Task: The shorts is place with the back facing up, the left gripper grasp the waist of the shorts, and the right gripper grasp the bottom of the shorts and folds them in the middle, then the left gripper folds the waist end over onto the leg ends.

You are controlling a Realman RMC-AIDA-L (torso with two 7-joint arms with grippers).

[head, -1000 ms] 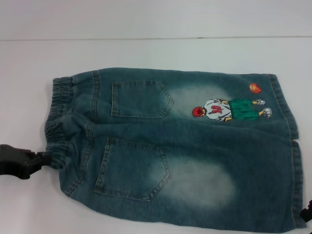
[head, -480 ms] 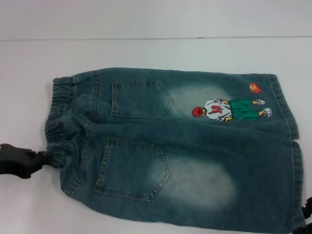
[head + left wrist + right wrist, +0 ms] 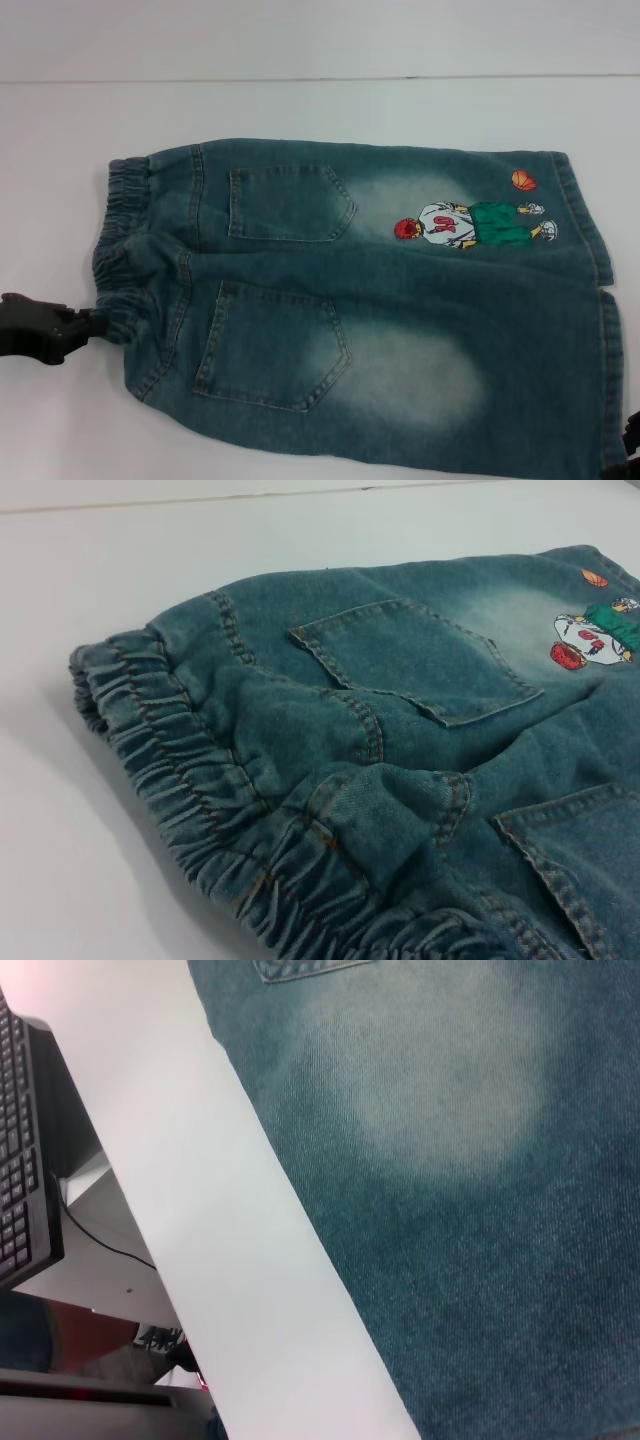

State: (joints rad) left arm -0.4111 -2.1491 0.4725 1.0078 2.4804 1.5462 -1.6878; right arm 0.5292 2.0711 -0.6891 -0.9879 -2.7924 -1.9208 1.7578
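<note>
The shorts (image 3: 370, 300) lay flat, pockets up, on the white surface (image 3: 320, 110). The left hand (image 3: 92, 326) met the waist (image 3: 122, 260), apparently clamped on it. The right hand (image 3: 630, 440) showed only at the bottom of the shorts (image 3: 608, 350), grip undeterminable.

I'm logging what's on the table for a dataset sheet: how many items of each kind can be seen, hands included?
Denim shorts: 1
Back patch pockets on the shorts, upper and lower: 2
Robot hands, left hand at the waist, right hand by the leg hem: 2
Total: 5
</note>
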